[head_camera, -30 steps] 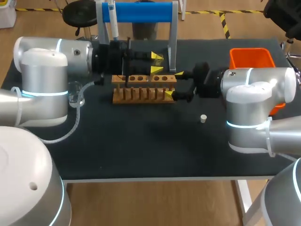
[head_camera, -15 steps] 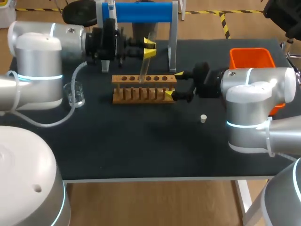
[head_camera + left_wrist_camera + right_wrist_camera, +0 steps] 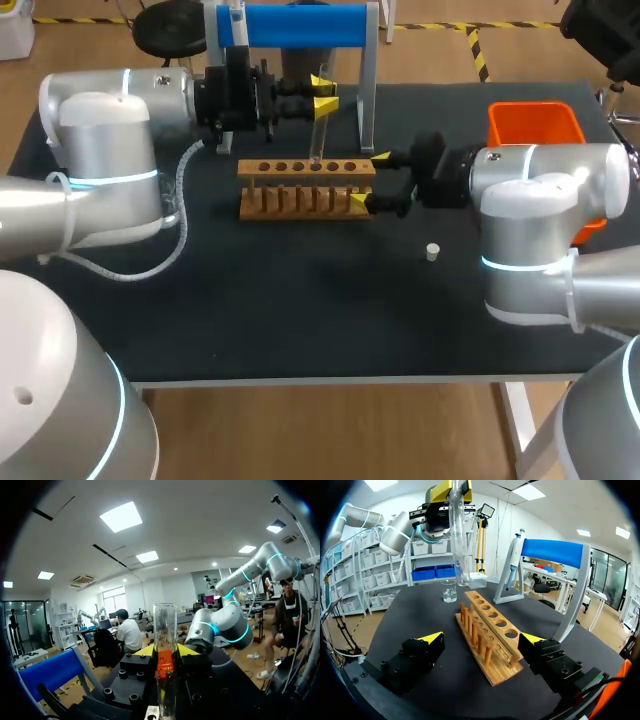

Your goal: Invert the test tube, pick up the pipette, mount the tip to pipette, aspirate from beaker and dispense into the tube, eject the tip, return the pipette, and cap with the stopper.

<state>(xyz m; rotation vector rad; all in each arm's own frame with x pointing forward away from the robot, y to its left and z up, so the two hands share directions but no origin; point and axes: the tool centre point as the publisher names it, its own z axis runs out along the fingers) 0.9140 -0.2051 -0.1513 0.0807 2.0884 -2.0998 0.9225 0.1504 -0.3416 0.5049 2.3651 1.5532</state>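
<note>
My left end effector (image 3: 322, 92) is clamped on the test tube (image 3: 317, 135), which it holds upright over the hole row of the wooden rack (image 3: 300, 200). My right end effector (image 3: 369, 178) is open, one finger on each side of the rack's end. The stopper (image 3: 432, 252) lies on the table (image 3: 300, 320) and the pipette (image 3: 240, 45) hangs on its stand (image 3: 300, 25).
</note>
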